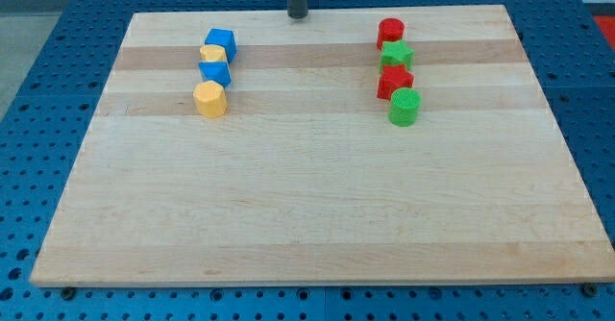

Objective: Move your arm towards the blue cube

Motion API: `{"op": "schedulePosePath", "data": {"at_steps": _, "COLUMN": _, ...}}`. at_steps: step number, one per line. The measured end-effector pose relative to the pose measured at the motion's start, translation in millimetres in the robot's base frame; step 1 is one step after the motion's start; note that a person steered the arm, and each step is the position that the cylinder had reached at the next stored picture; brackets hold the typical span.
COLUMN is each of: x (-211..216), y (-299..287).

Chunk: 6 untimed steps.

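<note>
My tip (297, 15), a bare rod end effector holding nothing, sits at the desk's (307, 206) top edge. The blue plastic cube (221, 42) lies to its view-left (probably light, slides easily; push a flat face).

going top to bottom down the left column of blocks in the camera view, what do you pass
Blue cube → small yellow block → second blue block → yellow hexagonal block. My tip sits at the view's top, right of this column.
</note>
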<state>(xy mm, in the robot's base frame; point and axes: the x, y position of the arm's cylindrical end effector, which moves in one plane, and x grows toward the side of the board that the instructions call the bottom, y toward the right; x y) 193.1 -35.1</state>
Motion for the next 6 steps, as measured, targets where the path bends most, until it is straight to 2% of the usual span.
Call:
{"op": "schedulePosePath", "data": {"at_steps": 2, "x": 10, "y": -18}}
{"op": "schedulePosePath", "data": {"at_steps": 4, "x": 23, "y": -141}}
{"op": "schedulePosePath", "data": {"at_steps": 5, "x": 30, "y": -168}}
{"op": "schedulePosePath", "data": {"at_steps": 6, "x": 66, "y": -168}}
